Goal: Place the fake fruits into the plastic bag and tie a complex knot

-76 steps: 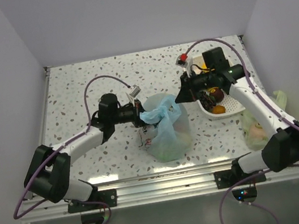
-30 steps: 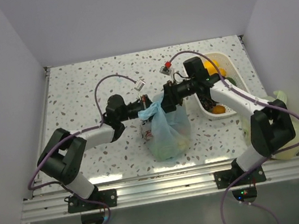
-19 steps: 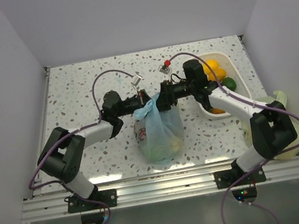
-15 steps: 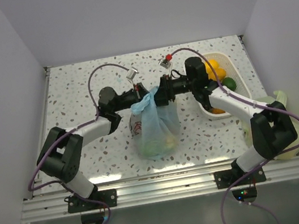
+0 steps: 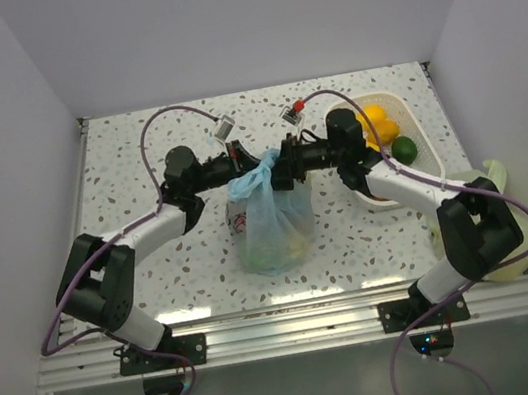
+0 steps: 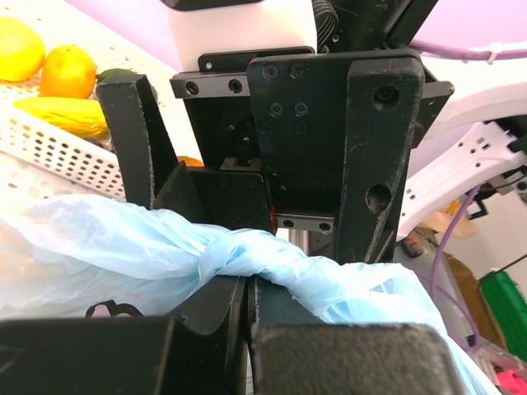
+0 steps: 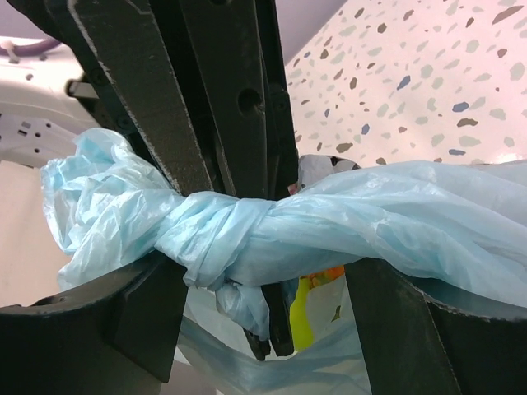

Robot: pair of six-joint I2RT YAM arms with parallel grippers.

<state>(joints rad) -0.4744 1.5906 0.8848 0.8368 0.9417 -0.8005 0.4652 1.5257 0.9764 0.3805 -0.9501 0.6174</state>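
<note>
The light-blue plastic bag (image 5: 274, 224) hangs between my two grippers, with yellow and green fake fruits (image 5: 284, 246) showing through its wall. Its handle strips are twisted into a knot (image 5: 265, 168) at the top. My left gripper (image 5: 244, 167) is shut on a loose blue end just under the knot (image 7: 216, 234). In the left wrist view its own jaws (image 6: 249, 284) press together below the twisted strip (image 6: 218, 247). My right gripper (image 5: 281, 169) faces it, open, and its fingers (image 7: 144, 309) straddle the knotted strip without pinching it.
A white mesh basket (image 5: 419, 163) at the right holds yellow and orange fruits (image 5: 376, 124) and a green one (image 5: 403, 146). A pale green bag (image 5: 493, 181) lies at the table's right edge. The grippers meet nose to nose above the speckled table (image 5: 136, 158).
The right arm left the basket and came to the knot. The left gripper then moved toward the back of the table, carrying the bag along. The right jaws opened wide.
</note>
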